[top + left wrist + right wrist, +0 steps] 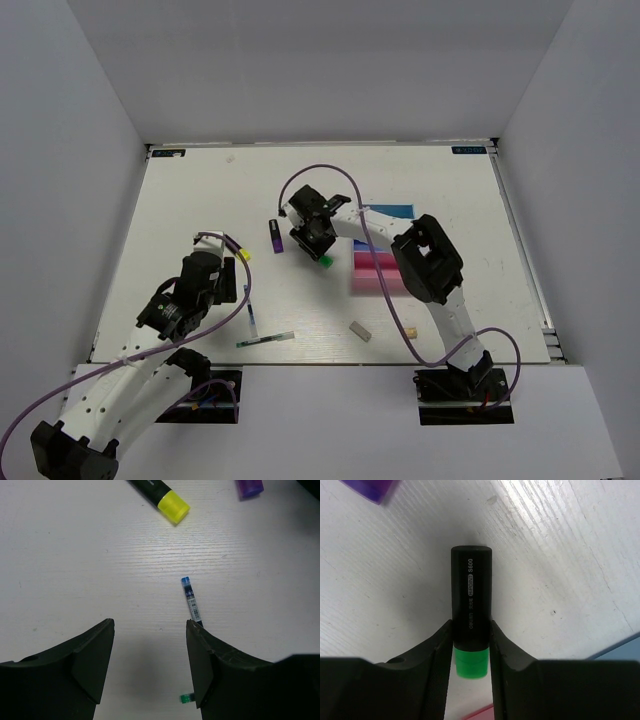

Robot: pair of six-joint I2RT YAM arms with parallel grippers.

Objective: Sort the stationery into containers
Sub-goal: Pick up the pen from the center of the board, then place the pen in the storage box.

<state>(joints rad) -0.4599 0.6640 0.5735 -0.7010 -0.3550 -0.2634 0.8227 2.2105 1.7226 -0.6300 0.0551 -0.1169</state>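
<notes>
My right gripper (318, 243) is shut on a black highlighter with a green cap (471, 595), just left of the joined trays: light blue (398, 212), dark blue (362, 245), pink (375, 275). The green cap (326, 260) points toward the pink tray. A purple-capped highlighter (275, 237) lies left of it. My left gripper (150, 625) is open and empty over bare table. A yellow-capped highlighter (167, 500) lies ahead of it. A blue-tipped pen (191, 600) runs under its right finger, and a green pen tip (186, 697) shows there too.
A second thin pen (266, 340), a grey eraser (360, 331) and a tan eraser (408, 328) lie near the table's front edge. White walls surround the table. A pink tray corner (480, 714) and a blue tray edge (620, 652) show in the right wrist view.
</notes>
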